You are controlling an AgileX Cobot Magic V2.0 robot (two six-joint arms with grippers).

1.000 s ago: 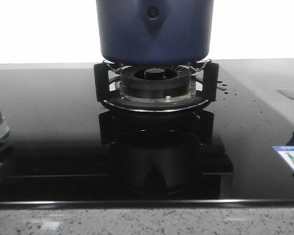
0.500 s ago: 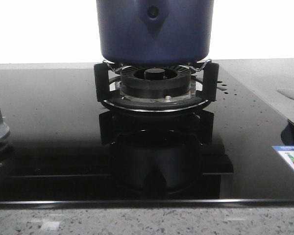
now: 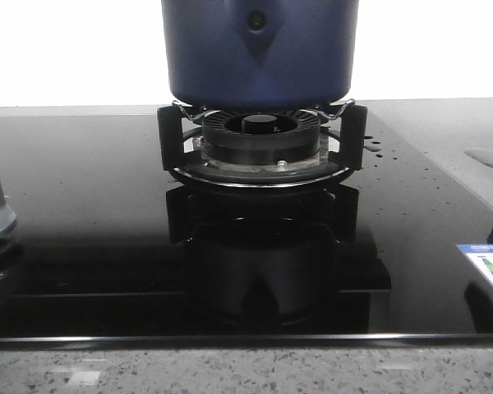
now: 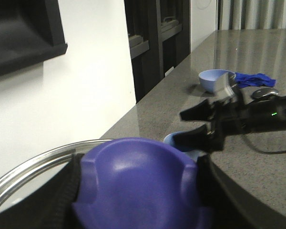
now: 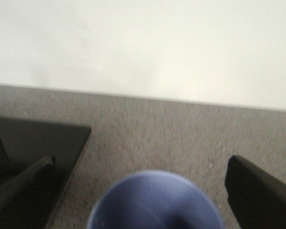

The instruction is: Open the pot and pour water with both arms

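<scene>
pot (image 3: 260, 51) on burner (image 3: 261, 135) | label (image 3: 490, 269) right of burner

My right gripper (image 4: 207, 125) shows matte black angular fingers (image 4: 195, 112), a silver plate, a small green light and a black cable. My left gripper's fingers (image 4: 62, 200) look black and ribbed.

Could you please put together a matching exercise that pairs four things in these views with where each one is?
Things:
1. pot
2. energy label
3. lid knob
4. pale blue cup

Places:
A. at the right edge of the black hob
B. between the spread fingers of the right gripper
C. on the burner grate
D. hugged by the left gripper

Pairs: 1-C, 2-A, 3-D, 4-B.
</scene>
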